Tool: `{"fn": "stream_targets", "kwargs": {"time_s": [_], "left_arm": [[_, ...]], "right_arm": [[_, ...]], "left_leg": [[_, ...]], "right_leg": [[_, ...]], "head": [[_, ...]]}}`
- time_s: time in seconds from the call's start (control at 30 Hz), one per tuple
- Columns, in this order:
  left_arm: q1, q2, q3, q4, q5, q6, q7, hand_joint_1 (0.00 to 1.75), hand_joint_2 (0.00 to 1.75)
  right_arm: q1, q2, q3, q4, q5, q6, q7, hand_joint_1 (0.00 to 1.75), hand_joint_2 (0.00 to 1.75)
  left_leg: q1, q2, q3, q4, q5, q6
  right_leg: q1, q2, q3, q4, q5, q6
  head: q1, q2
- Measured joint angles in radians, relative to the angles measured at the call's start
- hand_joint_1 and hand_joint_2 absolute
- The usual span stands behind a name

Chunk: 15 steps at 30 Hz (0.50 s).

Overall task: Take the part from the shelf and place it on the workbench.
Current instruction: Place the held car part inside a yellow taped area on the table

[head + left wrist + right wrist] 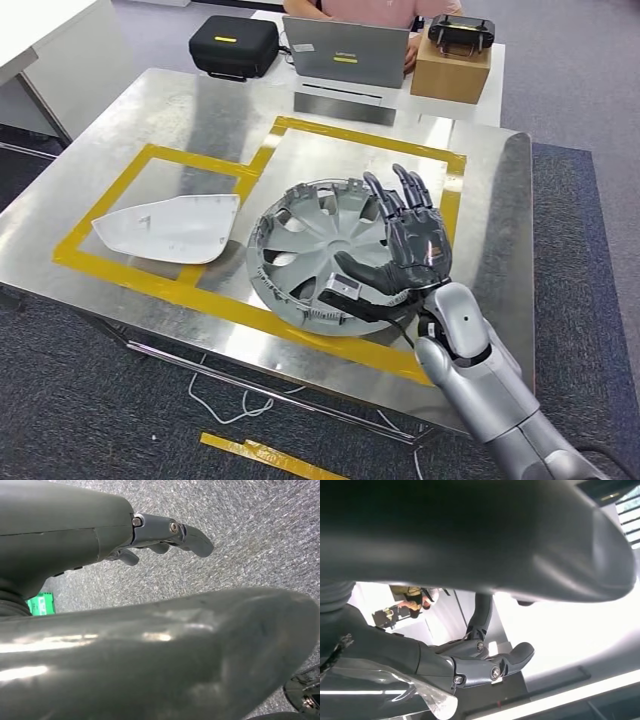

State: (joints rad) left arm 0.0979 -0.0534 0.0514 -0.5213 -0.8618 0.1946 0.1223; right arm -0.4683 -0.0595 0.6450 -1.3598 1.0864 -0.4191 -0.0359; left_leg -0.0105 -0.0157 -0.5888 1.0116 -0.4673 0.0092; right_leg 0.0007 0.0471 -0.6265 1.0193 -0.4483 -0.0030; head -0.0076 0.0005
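A silver-grey hubcap (pixel 321 250) lies flat on the steel workbench (pixel 189 120), inside the yellow tape outline. My right hand (pixel 407 245) is at the hubcap's right rim. Its fingers (pixel 404 195) are spread and point away from me, and its thumb (pixel 362 272) reaches over the rim. It grips nothing. In the right wrist view the same fingers (pixel 490 667) are extended with nothing between them. My left hand (pixel 166 532) hangs over grey carpet in the left wrist view, fingers stretched out and empty.
A white curved shell part (pixel 170 228) lies left of the hubcap in its own taped box. Behind the bench a white table carries a black case (pixel 232 45), a laptop (pixel 347 52) and a cardboard box (pixel 451 68); a person sits there. Cables trail on the floor.
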Motion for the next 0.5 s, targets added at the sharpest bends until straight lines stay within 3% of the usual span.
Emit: {"fn": "stream_targets", "kwargs": {"time_s": [0.5], "left_arm": [[0.000, -0.003, 0.013, 0.007, 0.002, 0.008, -0.017, 0.00, 0.00]], "right_arm": [[-0.006, 0.000, -0.025, -0.160, 0.056, -0.065, 0.005, 0.00, 0.00]], "left_leg": [[0.000, 0.000, 0.000, 0.000, 0.000, 0.000]], "right_leg": [[0.000, 0.000, 0.000, 0.000, 0.000, 0.000]], "head": [[0.000, 0.000]]}}
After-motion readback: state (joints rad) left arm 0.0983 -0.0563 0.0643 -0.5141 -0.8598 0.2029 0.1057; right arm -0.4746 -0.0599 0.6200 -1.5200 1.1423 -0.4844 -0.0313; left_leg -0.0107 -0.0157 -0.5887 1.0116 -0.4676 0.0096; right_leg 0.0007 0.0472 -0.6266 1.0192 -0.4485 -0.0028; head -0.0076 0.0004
